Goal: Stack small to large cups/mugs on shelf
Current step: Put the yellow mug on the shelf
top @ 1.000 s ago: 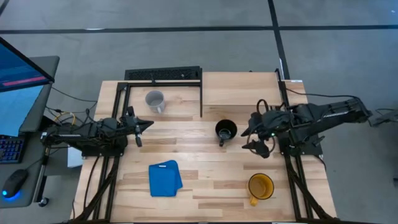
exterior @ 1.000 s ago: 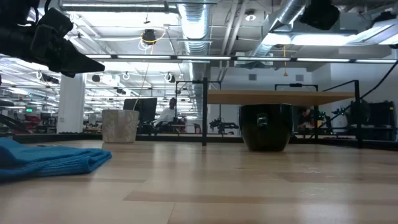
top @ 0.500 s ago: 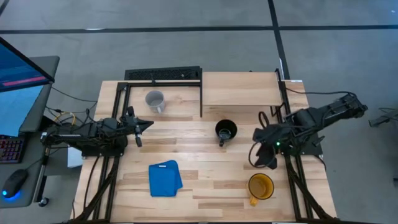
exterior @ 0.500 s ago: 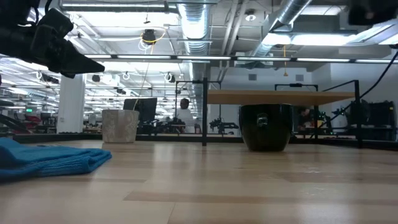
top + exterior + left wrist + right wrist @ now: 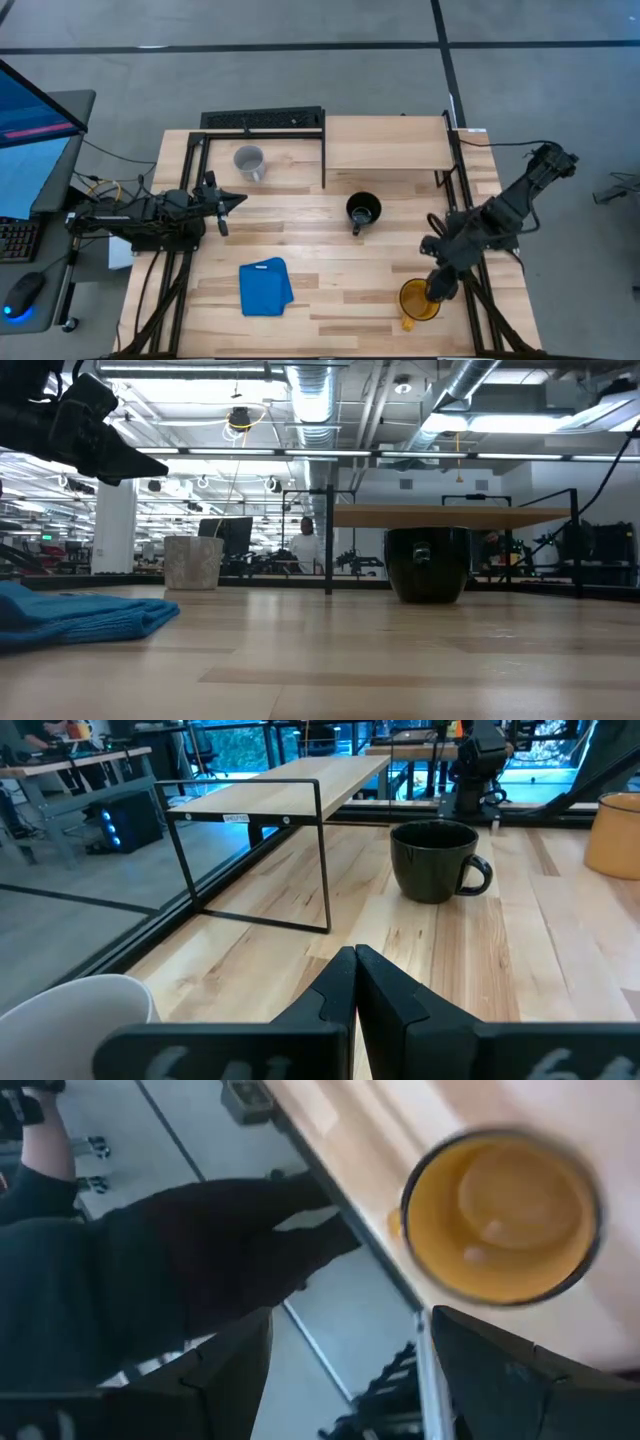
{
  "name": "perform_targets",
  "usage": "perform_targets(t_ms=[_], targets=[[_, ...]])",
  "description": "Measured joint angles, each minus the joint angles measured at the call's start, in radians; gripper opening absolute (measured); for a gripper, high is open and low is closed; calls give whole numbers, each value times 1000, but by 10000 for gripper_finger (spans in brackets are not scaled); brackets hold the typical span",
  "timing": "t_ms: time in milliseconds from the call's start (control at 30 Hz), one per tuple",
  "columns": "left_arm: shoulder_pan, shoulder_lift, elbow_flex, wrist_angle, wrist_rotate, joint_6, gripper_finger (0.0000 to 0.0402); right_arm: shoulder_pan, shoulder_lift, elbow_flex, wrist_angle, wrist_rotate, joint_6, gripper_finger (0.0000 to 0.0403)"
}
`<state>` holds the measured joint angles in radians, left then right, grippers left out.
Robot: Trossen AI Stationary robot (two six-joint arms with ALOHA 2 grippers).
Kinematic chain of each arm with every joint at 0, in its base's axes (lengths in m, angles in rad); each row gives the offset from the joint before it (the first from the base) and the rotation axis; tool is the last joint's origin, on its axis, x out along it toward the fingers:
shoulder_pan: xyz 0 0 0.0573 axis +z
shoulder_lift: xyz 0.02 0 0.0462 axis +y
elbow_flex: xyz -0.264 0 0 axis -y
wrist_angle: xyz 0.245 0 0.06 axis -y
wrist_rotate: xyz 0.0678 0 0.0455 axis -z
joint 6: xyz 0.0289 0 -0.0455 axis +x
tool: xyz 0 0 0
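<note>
The yellow mug (image 5: 413, 300) stands upright near the table's near right corner. My right gripper (image 5: 436, 290) hovers open above its right rim and touches nothing; its wrist view looks down into the yellow mug (image 5: 500, 1215). The black mug (image 5: 362, 211) stands mid-table, in front of the shelf (image 5: 385, 143). On the table at the far left stands the grey-white mug (image 5: 249, 161), inside a black frame. My left gripper (image 5: 235, 200) waits shut above the table's left side, holding nothing.
A folded blue cloth (image 5: 266, 287) lies near the table's front, left of centre. A black metal frame (image 5: 262, 150) stands at the far left beside the shelf. Bare wood lies between the cloth and the yellow mug. A person in dark clothes (image 5: 150, 1270) shows beyond the table's edge.
My right gripper has swung from beside the black mug toward the table's near edge and now hangs over the yellow mug. Its wrist has rolled on the way, and its fingers have stayed open. It has left the low view.
</note>
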<state>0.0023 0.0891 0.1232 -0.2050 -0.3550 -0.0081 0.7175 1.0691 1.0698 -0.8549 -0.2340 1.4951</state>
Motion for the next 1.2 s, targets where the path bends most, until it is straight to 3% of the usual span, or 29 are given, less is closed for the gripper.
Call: perform_targets(t_ms=[267, 567, 1200], targets=[[0, 0, 0, 0, -5, 20, 0, 48, 134, 0, 19, 78, -26, 297], [0, 0, 0, 0, -21, 10, 0, 38, 265, 0, 77, 37, -79, 297], [0, 0, 0, 0, -23, -30, 0, 0, 240, 0, 120, -5, -90, 297]])
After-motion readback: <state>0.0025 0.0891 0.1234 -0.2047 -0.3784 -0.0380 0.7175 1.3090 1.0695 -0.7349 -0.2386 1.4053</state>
